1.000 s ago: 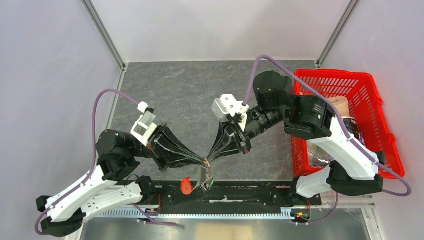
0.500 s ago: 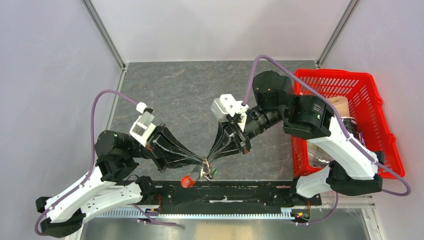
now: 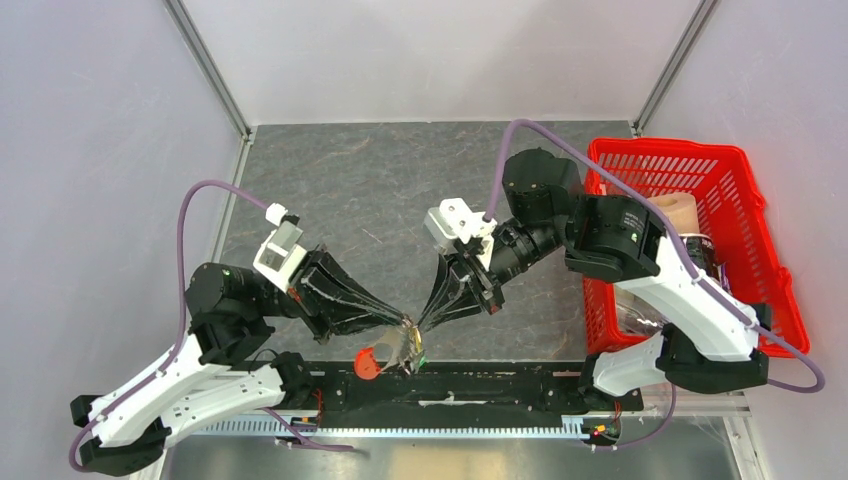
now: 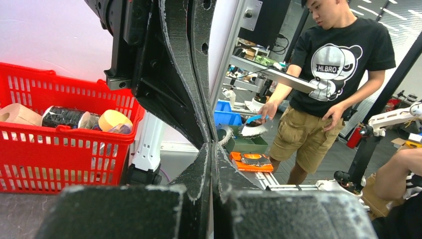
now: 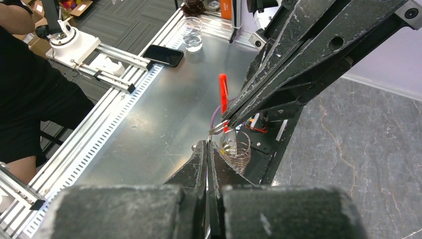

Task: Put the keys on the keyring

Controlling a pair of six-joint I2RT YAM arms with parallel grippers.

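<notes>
Above the marbled grey bench [image 3: 380,190], the rough black left end effector [image 3: 404,325] pinches the keyring [image 5: 235,148], a thin coiled wire loop with a flat red fob [image 3: 367,363] dangling. The right end effector [image 3: 421,323] is closed tight, its tip alongside.

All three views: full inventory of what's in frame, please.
table: one, grey stone pattern, under both arms
keyring: one, silver ring with red fob and green tag, held aloft over the table's near edge where the arms meet
basket: one, red, table's right side
rolls: three seen, beige, black, tan, inside basket
phone: one, black, metal bench past the near edge
glass: one, clear, same bench
bystander: one standing, black T-shirt, outside the cell
cables: two, purple, one per arm
left end effector: one, black, shut on keyring
right end effector: one, black, shut, tip beside the ring; grip unclear
</notes>
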